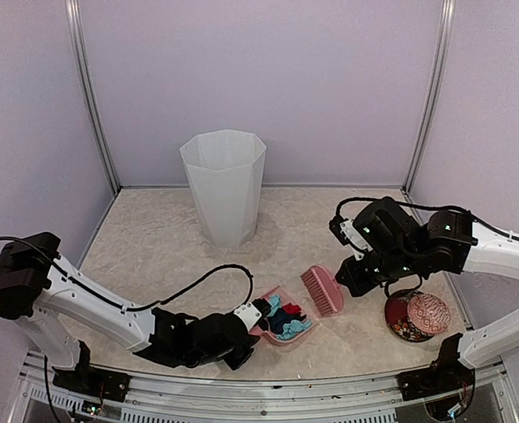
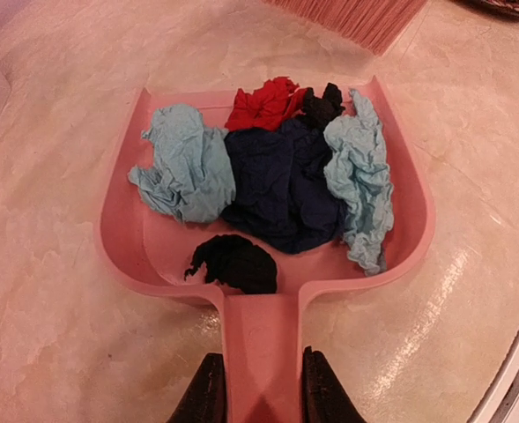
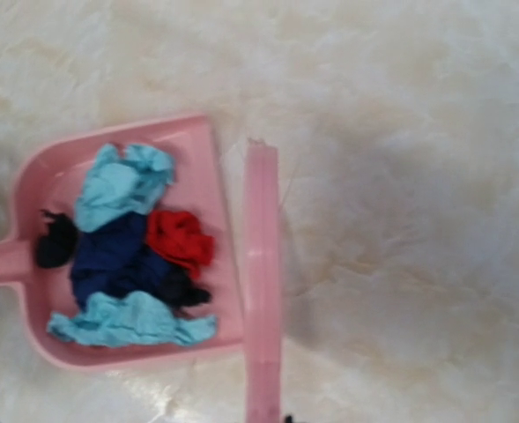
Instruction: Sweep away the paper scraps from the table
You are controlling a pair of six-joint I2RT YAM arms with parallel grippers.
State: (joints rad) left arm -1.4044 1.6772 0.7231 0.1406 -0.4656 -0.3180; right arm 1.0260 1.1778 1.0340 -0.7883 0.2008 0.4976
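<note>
**Left side.** The left arm reaches low along the near edge of the table (image 1: 153, 238) toward the middle. The left gripper (image 2: 261, 361) is clenched on the handle of the pink dustpan (image 2: 144, 256). The left wrist view shows one black finger pressing each side of the handle. The pan lies flat on the tabletop near the centre, at the near edge. Its open mouth faces away from the gripper, toward the right and far side.

**Centre.** The paper scraps (image 2: 277, 181) lie bunched together inside the dustpan:
- a large dark blue piece in the middle
- a pale teal piece on each side of it
- a red piece and a small black piece at the mouth end
- a second black piece alone at the handle end

Every scrap in view lies within the pan walls. At the far centre of the table a white faceted bin (image 1: 223, 183) stands upright, well apart from the pan.

**Right of centre.** A pink brush (image 1: 322, 291) sits just beside the mouth of the pan and runs along its open edge, with the bristles turned toward the pan. I cannot tell whether the bristles touch the table. The right gripper (image 1: 343, 284) meets the brush at its right end. Its fingers are almost out of the right wrist view, but it is closed tight on the brush handle.

**Right side.** A round red patterned dish (image 1: 402, 319) rests on the table near the right arm's base, under the right forearm and apart from the brush.
</note>
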